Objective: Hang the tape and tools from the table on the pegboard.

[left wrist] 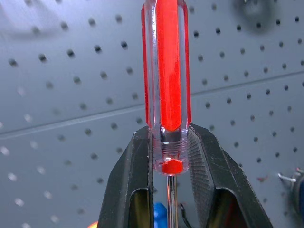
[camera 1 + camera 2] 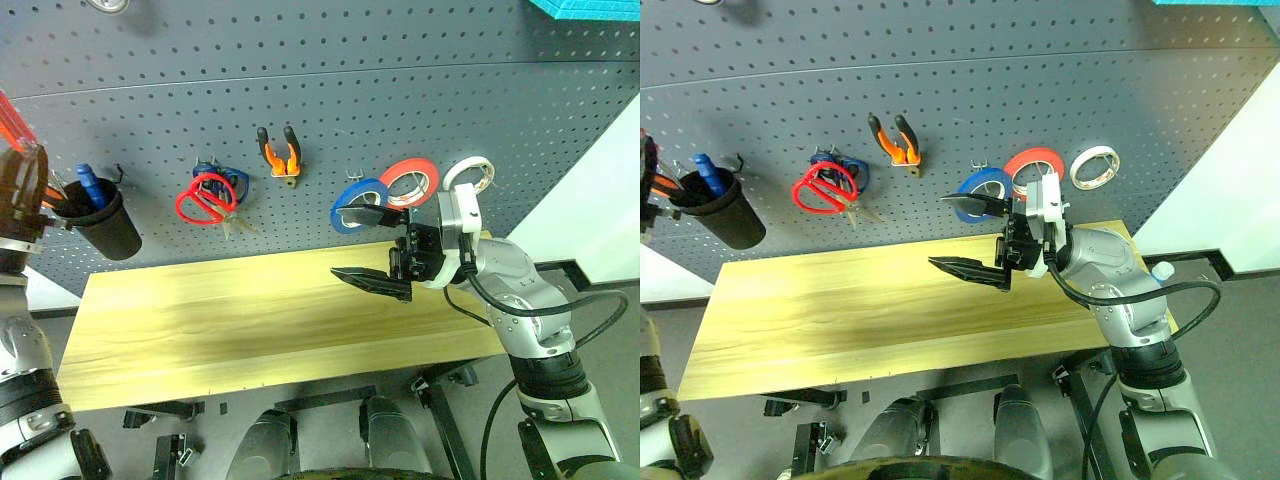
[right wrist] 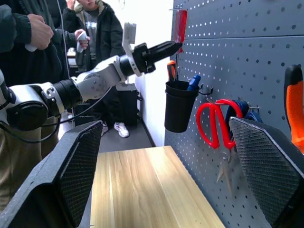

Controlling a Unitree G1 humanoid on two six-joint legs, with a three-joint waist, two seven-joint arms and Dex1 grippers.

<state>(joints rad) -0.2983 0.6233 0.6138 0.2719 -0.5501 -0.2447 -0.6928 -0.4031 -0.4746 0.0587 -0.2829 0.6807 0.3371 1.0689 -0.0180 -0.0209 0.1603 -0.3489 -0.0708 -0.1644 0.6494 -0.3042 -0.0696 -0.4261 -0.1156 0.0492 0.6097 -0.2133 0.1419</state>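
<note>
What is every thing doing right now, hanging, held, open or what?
Screwdriver: held upright, above the cup.
Left gripper: shut on screwdriver.
Right gripper: open, holding nothing.
Red scissors: hanging, closed.
Pliers: hanging.
Blue tape: hanging.
Black cup: hanging, holding tools.
Table: bare.

Black cup (image 2: 100, 225) hangs on the board at far left, blue-handled screwdriver (image 2: 88, 184) standing in it, orange handle (image 3: 171, 70) beside that. Blue-handled scissors (image 2: 226, 180) hang partly hidden on 1 hook. Red-orange tape roll (image 2: 410, 181) and white roll (image 2: 470, 174) hang side by side. 2 people (image 3: 92, 28) stand past the table end.
</note>
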